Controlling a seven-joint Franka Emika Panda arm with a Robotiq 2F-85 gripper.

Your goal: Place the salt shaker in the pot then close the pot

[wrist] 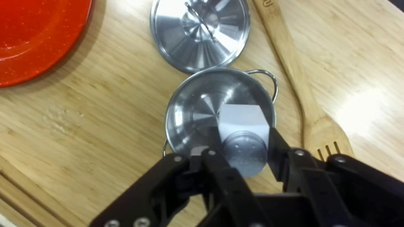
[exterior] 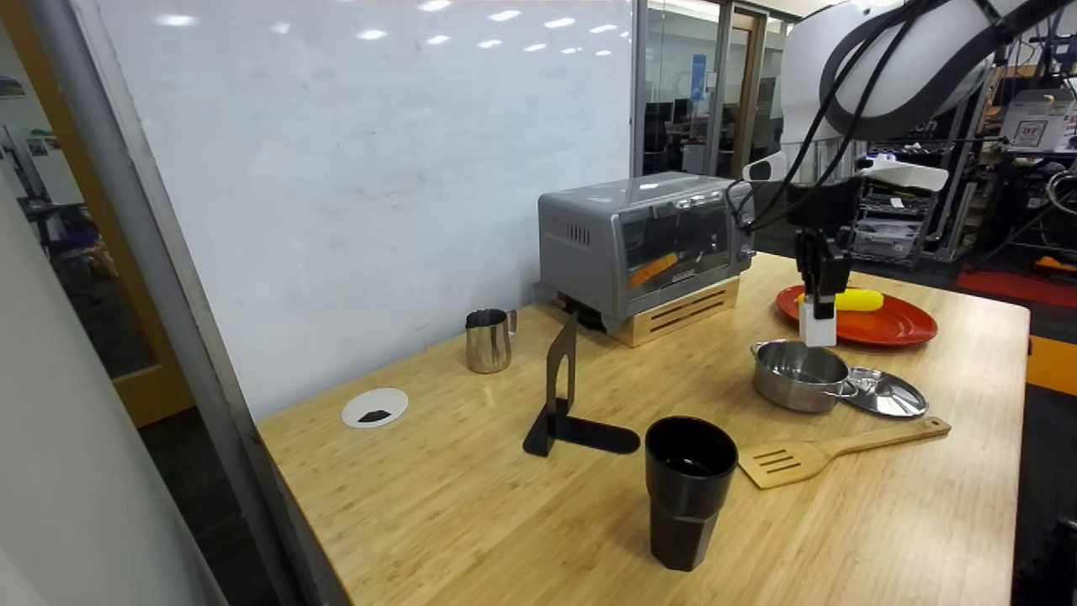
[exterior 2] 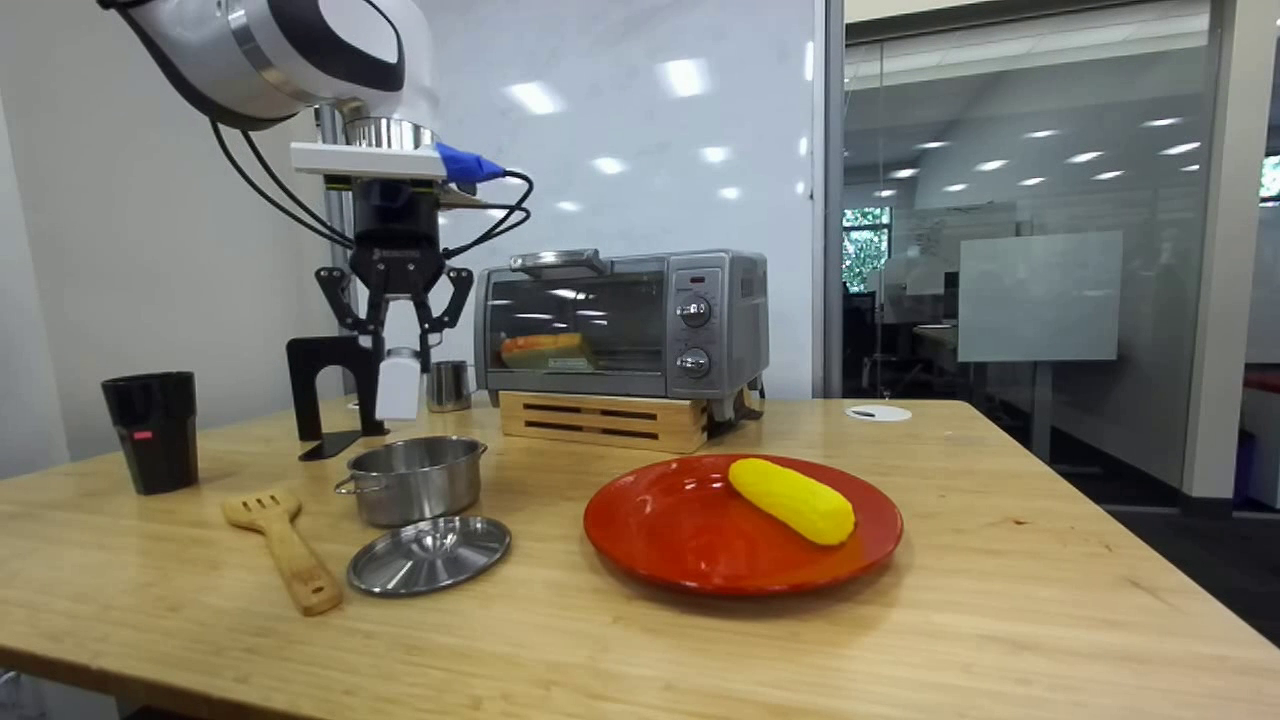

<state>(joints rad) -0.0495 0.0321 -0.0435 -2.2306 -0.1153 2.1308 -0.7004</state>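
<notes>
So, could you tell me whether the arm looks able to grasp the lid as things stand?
Probably not yet: the gripper holds the salt shaker above the pot, though nothing lies on the lid.

In the wrist view the top edge is cropping the round steel lid (wrist: 199, 33) and slotted wooden spatula (wrist: 297, 75); in an exterior view the black two-fingered gripper (exterior: 817, 305) is hiding parts of the white boxy salt shaker (exterior: 818, 331) — and the yellow oblong (exterior: 860, 300).

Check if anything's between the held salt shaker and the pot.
Nothing visible in the way: the gripper holds the salt shaker above the pot, whose mouth is uncovered; the lid lies beside it.
</notes>
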